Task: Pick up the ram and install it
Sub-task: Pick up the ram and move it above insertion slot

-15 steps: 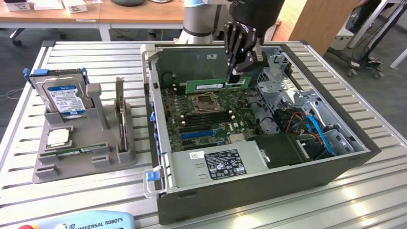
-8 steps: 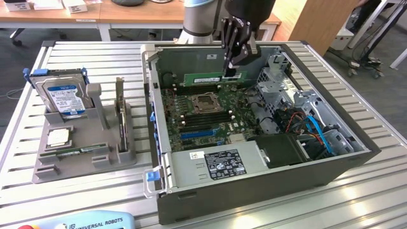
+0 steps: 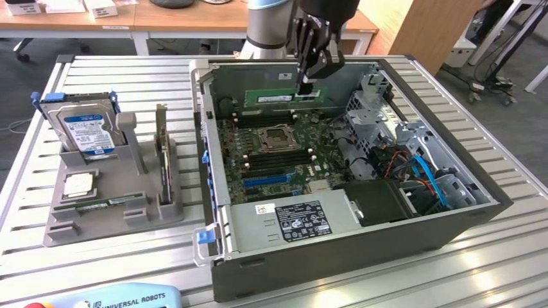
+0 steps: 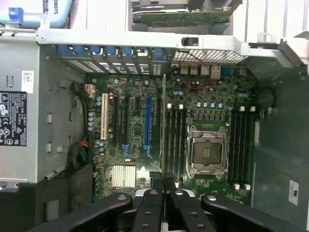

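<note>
The pick-up is done and the carry-to-slot step is in hand: the gripper (image 3: 306,82) hangs over the open case (image 3: 342,256) with its jaws closed on the top edge of the ram (image 3: 283,97). The ram is held on edge with its contact edge facing down. The grip is off-centre, so most of the stick runs out to one side of the jaws and only a short stub shows on the other. In the exterior view the ram looks clear of the board (image 3: 283,168) beneath the jaws, though how high it hangs cannot be judged. From the wrist view the stick shows edge-on as a thin line running out ahead of the fingertips, parallel to the slots (image 4: 177,140). It lies just to the side of that bank that faces away from the socket (image 4: 206,152), not plainly over any one slot. As a judgement, seating calls for a small sideways correction so the lower edge sits directly over an empty slot. It also calls for a level, straight descent, and, because the grip is off-centre, care that the free end does not tip or bind before the clips catch.
</note>
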### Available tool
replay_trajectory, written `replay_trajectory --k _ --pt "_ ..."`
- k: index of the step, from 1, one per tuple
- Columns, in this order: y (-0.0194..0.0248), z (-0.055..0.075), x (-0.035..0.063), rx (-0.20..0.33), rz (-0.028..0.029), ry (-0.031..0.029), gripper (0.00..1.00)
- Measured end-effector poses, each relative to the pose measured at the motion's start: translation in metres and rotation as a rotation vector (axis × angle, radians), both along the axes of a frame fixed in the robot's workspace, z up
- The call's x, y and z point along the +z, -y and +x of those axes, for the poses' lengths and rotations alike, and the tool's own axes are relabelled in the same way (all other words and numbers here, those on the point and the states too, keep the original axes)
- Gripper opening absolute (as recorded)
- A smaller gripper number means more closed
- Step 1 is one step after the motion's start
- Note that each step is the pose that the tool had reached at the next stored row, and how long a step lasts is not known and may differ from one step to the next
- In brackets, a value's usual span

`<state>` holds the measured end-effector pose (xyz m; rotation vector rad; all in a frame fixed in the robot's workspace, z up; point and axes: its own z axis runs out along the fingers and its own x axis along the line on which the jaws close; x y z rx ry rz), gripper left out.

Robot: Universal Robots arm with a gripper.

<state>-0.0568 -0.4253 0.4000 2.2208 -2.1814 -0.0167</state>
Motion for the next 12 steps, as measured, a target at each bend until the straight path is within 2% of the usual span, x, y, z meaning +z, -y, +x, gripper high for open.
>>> replay_trajectory --k 8,9,12 --pt "-0.0221 0.0 -0.0007 0.0 -0.0001 0.0 0.12" --pt "-0.0235 0.0 -0.0007 0.0 -0.0001 0.0 0.12" --pt "-0.0239 0.0 -0.0007 0.0 0.0 0.0 0.12"
